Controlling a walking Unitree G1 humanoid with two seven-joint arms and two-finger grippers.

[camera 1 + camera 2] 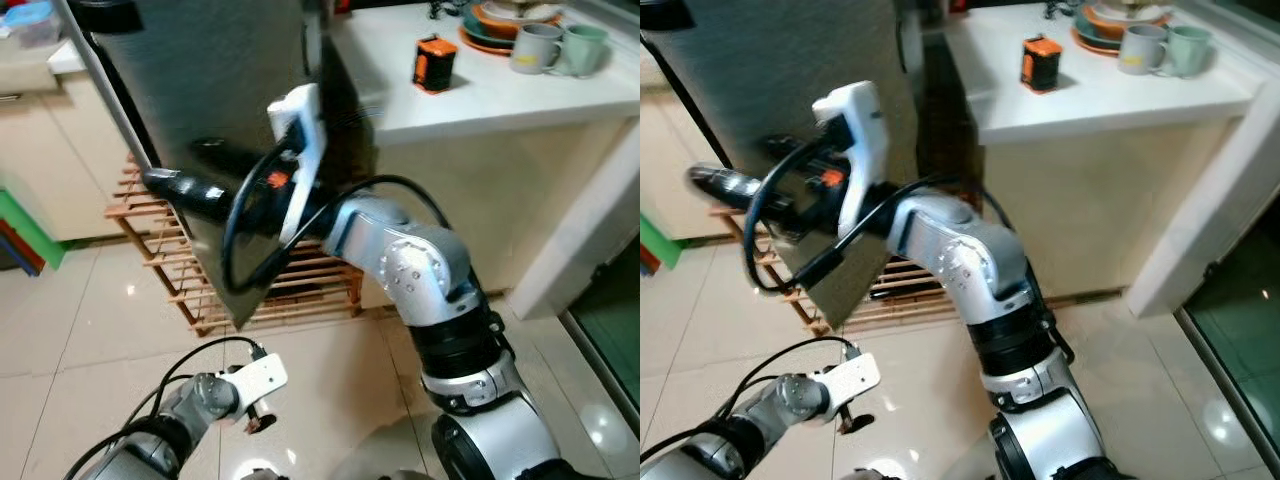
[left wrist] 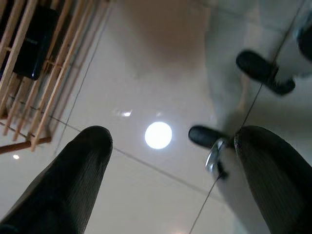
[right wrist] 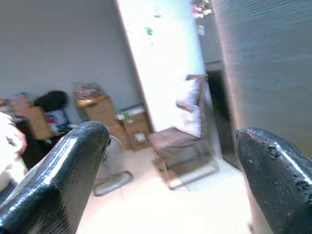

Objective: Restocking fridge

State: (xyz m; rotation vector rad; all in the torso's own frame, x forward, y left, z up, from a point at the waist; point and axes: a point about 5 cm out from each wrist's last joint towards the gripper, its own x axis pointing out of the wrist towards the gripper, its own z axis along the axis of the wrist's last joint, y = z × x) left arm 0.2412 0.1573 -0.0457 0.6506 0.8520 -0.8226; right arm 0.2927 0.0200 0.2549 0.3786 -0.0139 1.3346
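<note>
Grey fridge door [image 1: 200, 100] standing far centre, left of white counter [image 1: 480, 95]. Right gripper [image 1: 165, 182] reaching across door's face, fingers [image 3: 73, 161] spread apart. Left gripper [image 2: 170, 161] hanging low over floor tiles [image 1: 90, 330], fingers apart, holding nothing.

Silver arms [image 1: 420, 265], black cables [image 1: 240, 215], black pincers [image 1: 185, 188]

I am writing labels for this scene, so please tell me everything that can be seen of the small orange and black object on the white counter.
The orange and black object is a small boxy item with an orange body and black sides. It stands upright on the white counter, alone, apart from the two mugs and the stacked plates behind them. Nothing touches it. What it is cannot be told.
</note>
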